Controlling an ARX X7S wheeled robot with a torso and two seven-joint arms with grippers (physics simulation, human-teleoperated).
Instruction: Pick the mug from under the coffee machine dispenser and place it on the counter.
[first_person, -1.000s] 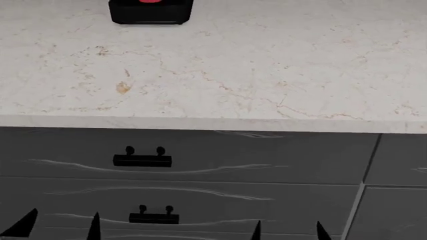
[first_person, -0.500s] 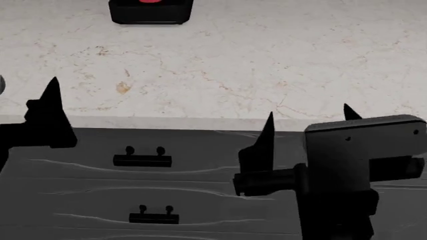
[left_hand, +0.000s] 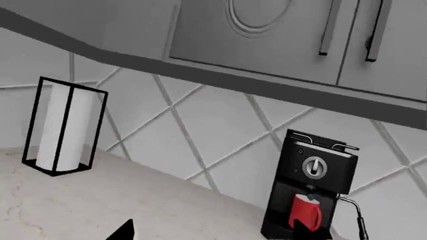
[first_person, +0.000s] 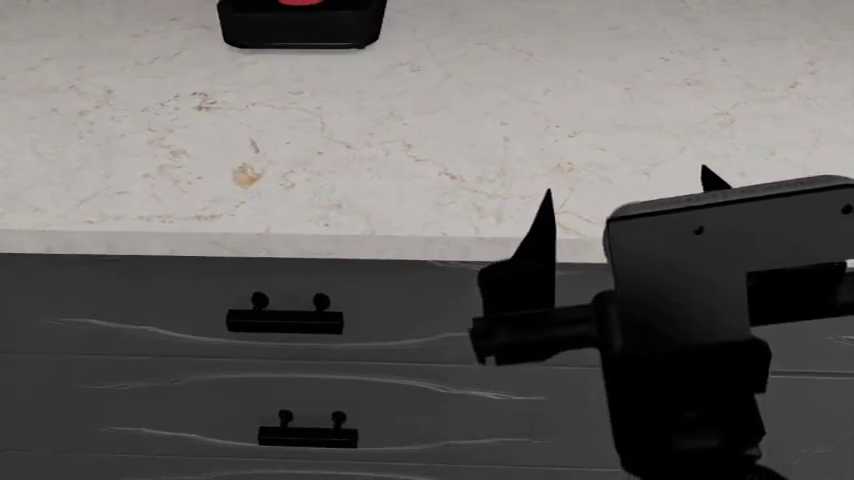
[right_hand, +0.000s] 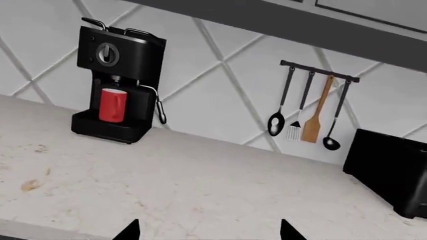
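Note:
The red mug (right_hand: 112, 105) stands upright in the bay of the black coffee machine dispenser (right_hand: 137, 55), under its spout, at the back of the cream counter (right_hand: 200, 185). The left wrist view shows the same mug (left_hand: 305, 212) inside the machine (left_hand: 333, 175). In the head view only the machine's base (first_person: 300, 30) and a red sliver of the mug (first_person: 300, 2) show at the top edge. My right gripper (first_person: 627, 190) hangs open at the counter's front edge (first_person: 267, 243), far from the mug. My left gripper (left_hand: 213, 234) is open over the counter and out of the head view.
A paper towel roll in a black wire holder (left_hand: 63, 127) stands on the counter to the machine's left. A utensil rail (right_hand: 310, 105) hangs on the tiled wall and a black box appliance (right_hand: 393, 172) sits at the right. Dark grey drawers (first_person: 400, 330) lie below the counter.
Both grippers rose from the bottom of the head view. The left one has since left that view, and the right one has moved slightly up and to the right.

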